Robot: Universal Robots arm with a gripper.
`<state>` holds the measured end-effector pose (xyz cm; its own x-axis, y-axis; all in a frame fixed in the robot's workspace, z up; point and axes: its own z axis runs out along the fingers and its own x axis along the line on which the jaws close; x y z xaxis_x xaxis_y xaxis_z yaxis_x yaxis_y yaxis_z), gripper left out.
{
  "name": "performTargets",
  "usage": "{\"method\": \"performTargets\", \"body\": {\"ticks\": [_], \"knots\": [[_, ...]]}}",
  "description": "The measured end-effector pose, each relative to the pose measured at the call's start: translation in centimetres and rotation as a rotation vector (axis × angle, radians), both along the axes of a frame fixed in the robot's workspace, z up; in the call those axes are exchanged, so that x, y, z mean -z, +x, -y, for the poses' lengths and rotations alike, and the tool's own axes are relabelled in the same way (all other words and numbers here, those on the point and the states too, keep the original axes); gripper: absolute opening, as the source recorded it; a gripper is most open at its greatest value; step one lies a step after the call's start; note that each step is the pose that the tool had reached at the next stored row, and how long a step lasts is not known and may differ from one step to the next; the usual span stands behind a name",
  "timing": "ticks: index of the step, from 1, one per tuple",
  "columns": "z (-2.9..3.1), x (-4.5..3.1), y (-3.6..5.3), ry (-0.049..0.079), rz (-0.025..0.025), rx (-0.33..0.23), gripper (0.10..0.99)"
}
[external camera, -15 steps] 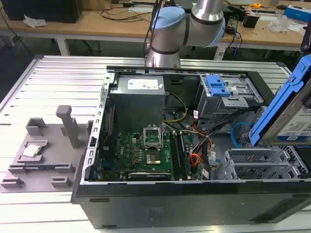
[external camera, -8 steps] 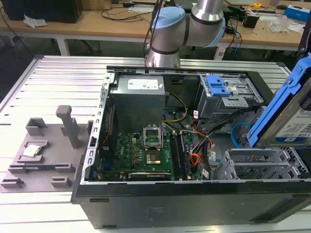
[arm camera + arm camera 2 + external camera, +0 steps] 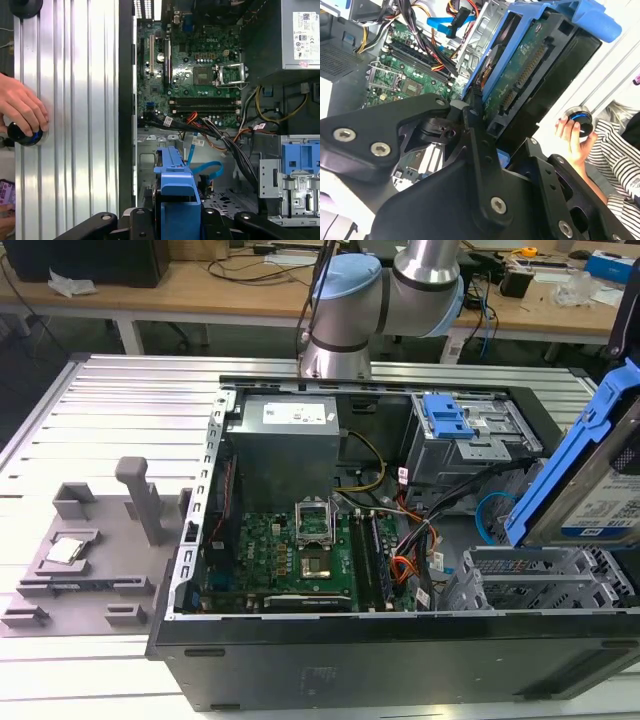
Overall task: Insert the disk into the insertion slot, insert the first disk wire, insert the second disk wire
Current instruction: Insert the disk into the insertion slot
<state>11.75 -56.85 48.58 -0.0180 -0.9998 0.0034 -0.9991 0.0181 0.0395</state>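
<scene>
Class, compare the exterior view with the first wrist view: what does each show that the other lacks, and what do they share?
The exterior view adds the arm's blue-capped joints and a grey fixture block. The first wrist view adds a person's hand over a black-and-blue knob. Both share the disk in its blue carrier, the motherboard and the open computer case.

I see the disk (image 3: 590, 480), a silver drive with a white label in a bright blue carrier, raised clear and steeply tilted at 3 o'clock in the exterior view. The insertion slot (image 3: 530, 580), a bay of perforated silver-grey metal, sits just below at 4 o'clock, the disk not yet in it.
</scene>
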Motion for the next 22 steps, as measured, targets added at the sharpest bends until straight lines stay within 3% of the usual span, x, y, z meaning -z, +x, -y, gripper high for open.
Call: {"method": "performTargets", "body": {"ticks": [9, 19, 22], "knots": [[0.00, 1.34, -0.02, 0.000, 0.0000, 0.000, 0.361], [-0.02, 3.50, -0.13, 0.000, 0.0000, 0.000, 0.361], [-0.30, 4.08, -0.18, 0.000, 0.0000, 0.000, 0.361]]}}
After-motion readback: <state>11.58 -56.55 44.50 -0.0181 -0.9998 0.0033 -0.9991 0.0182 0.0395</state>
